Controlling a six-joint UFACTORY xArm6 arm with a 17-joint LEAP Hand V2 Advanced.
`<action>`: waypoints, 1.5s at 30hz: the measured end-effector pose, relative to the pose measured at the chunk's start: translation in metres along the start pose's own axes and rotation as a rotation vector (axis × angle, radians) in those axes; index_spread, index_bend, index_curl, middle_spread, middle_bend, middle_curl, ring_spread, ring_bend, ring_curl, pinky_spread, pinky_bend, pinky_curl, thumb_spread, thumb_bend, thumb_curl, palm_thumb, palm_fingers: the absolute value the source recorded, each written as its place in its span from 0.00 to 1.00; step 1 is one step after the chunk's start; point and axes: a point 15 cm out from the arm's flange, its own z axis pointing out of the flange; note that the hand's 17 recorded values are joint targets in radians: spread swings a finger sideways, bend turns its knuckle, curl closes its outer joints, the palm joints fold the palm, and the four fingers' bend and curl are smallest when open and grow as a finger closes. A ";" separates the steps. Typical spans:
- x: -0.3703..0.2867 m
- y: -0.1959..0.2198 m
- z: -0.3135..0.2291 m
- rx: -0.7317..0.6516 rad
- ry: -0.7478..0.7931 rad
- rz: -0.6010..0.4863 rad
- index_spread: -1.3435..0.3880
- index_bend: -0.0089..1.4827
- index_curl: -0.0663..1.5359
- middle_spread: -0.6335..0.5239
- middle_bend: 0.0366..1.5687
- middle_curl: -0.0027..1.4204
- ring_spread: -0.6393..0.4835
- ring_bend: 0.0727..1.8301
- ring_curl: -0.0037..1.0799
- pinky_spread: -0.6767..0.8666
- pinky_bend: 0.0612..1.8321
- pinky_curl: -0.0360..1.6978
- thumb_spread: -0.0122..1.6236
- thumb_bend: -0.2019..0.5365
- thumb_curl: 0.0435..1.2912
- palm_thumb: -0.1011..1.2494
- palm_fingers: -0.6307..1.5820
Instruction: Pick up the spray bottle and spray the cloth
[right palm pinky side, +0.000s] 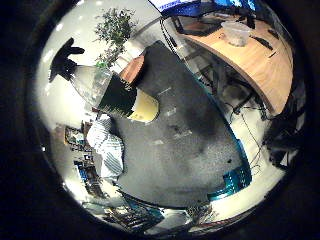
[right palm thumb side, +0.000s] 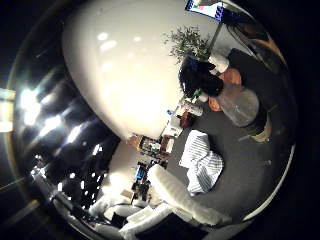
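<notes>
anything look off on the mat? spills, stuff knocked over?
Nothing stands out. The spray bottle stands on the grey mat, apparently upright, with no wet patch showing around it. The striped cloth lies crumpled beside it, bunched rather than flat, also on the mat.

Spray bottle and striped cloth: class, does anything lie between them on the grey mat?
Nothing visible does. The spray bottle stands on the grey mat, and the striped cloth lies crumpled beside it with only bare mat between them.
</notes>
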 end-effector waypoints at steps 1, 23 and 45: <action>0.000 0.000 0.001 0.000 -0.002 0.000 0.69 0.11 0.21 0.66 0.10 0.23 0.67 0.12 0.25 0.61 0.17 0.21 0.70 0.25 0.18 0.41 0.29; 0.015 -0.017 0.021 0.011 -0.053 0.043 0.69 0.11 0.21 0.67 0.10 0.23 0.67 0.11 0.26 0.62 0.15 0.21 0.71 0.25 0.18 0.43 0.30; -0.003 -0.021 0.069 -0.034 -0.082 0.015 0.69 0.11 0.21 0.69 0.10 0.23 0.68 0.11 0.25 0.62 0.14 0.21 0.71 0.25 0.18 0.44 0.32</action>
